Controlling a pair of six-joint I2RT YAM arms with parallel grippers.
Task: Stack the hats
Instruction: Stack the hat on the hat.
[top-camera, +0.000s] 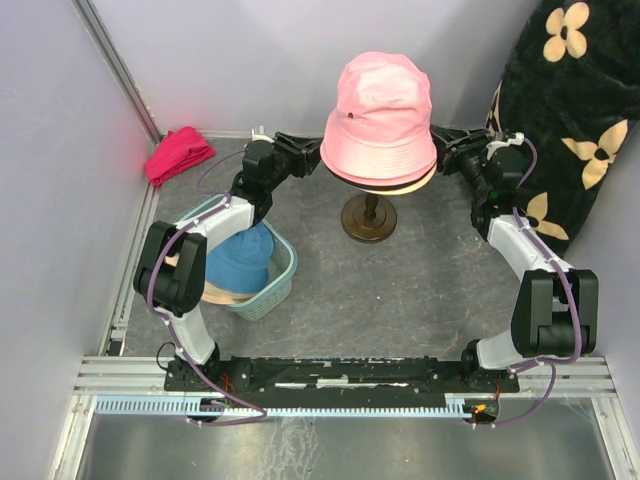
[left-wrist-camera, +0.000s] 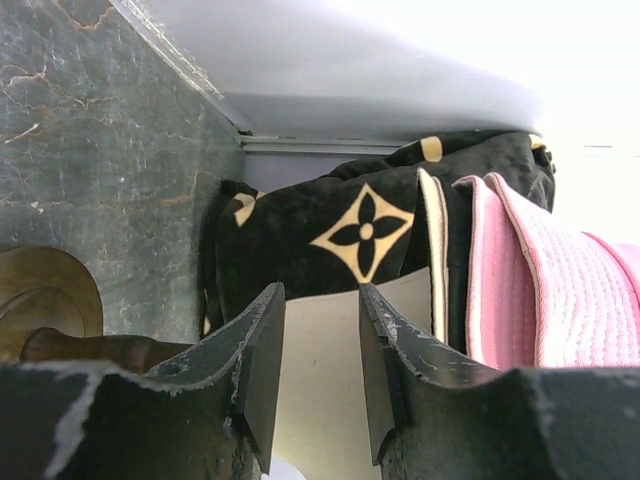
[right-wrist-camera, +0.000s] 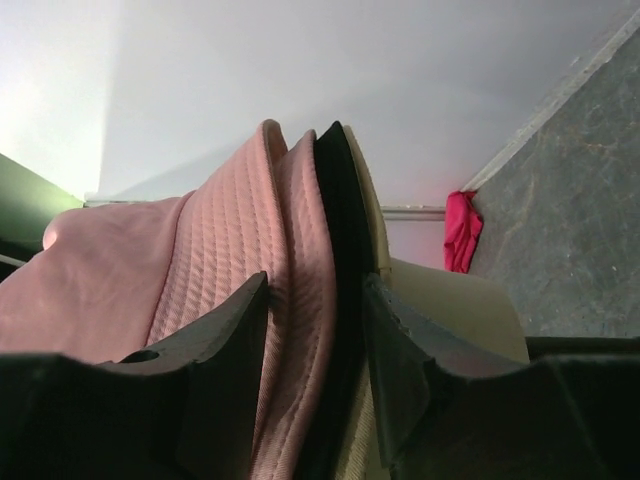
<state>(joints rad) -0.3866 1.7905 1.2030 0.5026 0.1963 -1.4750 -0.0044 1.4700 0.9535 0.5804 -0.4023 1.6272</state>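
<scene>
From above, the pink hat (top-camera: 383, 110) hides what it sits on, bar thin dark and cream edges, and covers the tips of the left claw (left-wrist-camera: 320, 295) and right claw (right-wrist-camera: 316, 285). The left arm (top-camera: 215, 228) crosses the blue hat (top-camera: 240, 265). Whether the right claw presses the brims between its fingers cannot be told.

Pink hat (top-camera: 383, 110); blue hat (top-camera: 240, 262); blk floral cloth (top-camera: 570, 120)
</scene>
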